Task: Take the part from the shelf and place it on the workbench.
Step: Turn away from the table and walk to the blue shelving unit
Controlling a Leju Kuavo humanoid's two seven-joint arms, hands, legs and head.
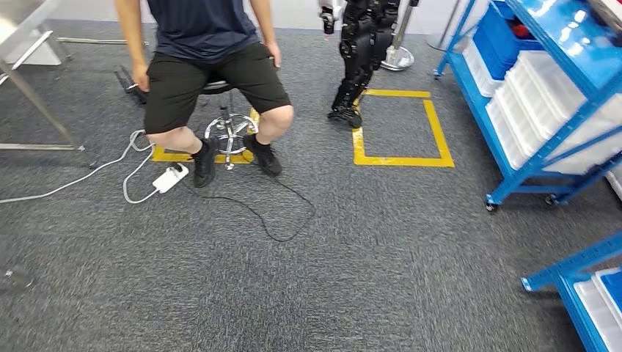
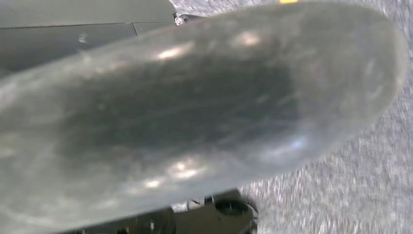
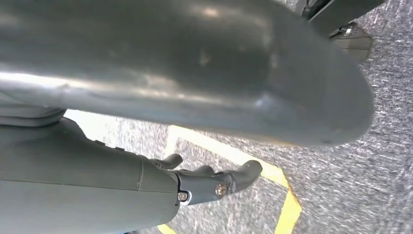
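- Head view: grey carpet, a seated person (image 1: 209,66) on a stool (image 1: 229,130), a yellow tape square (image 1: 402,125), and blue shelf (image 1: 546,95) on my right carrying white bins (image 1: 546,110). The part itself I cannot pick out, nor its heading.
- Left wrist view: my left hand (image 2: 195,117) is a grey blur; finger state unclear.
- Right wrist view: my right hand (image 3: 214,183) hangs over yellow tape, fingers loosely extended, holding nothing.

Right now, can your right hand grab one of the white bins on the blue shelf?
Probably not yet. The blue shelf with its white bins stands across a stretch of carpet, and the right hand hangs low over the floor's yellow tape.
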